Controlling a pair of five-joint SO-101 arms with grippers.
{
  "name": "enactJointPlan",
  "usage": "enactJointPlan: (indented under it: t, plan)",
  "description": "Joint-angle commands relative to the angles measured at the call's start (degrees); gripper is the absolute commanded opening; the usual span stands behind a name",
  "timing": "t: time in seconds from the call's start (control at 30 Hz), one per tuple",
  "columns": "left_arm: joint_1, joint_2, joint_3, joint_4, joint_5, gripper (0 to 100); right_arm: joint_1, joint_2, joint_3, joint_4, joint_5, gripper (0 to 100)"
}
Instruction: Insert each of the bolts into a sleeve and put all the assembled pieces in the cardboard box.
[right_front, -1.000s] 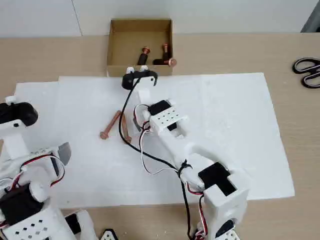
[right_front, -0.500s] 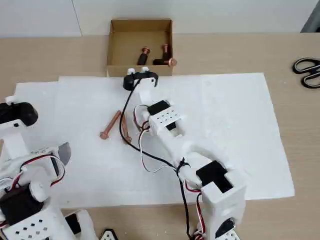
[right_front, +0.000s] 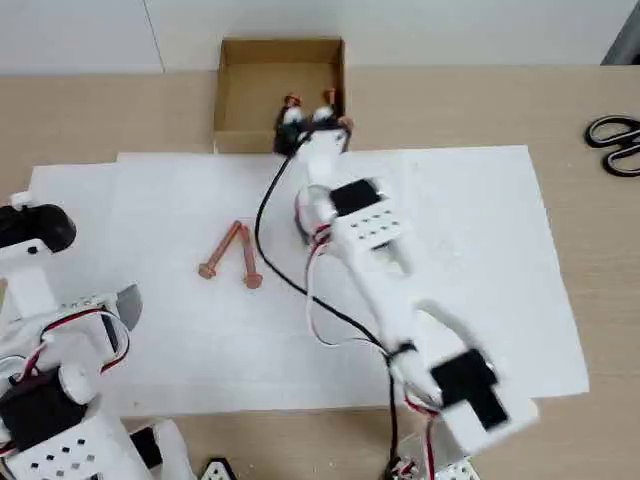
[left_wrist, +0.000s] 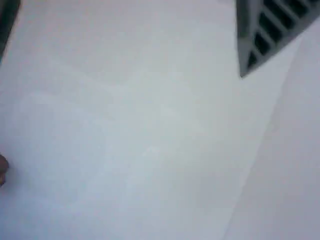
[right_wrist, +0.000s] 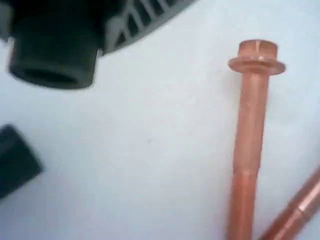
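**Right arm over the sheet, two bolts waiting**

The right gripper (right_front: 312, 125) hangs over the white sheet, short of the cardboard box (right_front: 232, 80) at the far side of the table (right_front: 100, 115), with the assembled pieces (right_front: 292, 101) inside. A black sleeve (right_wrist: 50, 57) sits against its jaw; whether it is clenched cannot be told. Two bare bolts (right_front: 222, 250) lie on the white sheet (right_front: 450, 250), left of the arm. Any drop-off should probably clear the wall fully before release. The left gripper (right_front: 128, 300), near left, cannot be judged either.
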Motion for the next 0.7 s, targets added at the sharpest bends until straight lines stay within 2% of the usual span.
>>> enactJointPlan:
  t: [0.0,0.17,0.43,0.67]
  plan:
    - [0.4,-0.4,-0.2,-1.2,0.0,29,4.6,-5.6,-3.0,2.0,3.0,2.0]
    - [0.4,-0.4,-0.2,-1.2,0.0,29,10.9,-2.9,-2.5,1.8,8.4,0.6]
    - [0.4,-0.4,-0.2,-1.2,0.0,29,11.6,8.7,-2.7,0.8,10.7,0.5]
    - [0.4,-0.4,-0.2,-1.2,0.0,29,11.7,12.7,-2.7,-0.3,10.5,1.4]
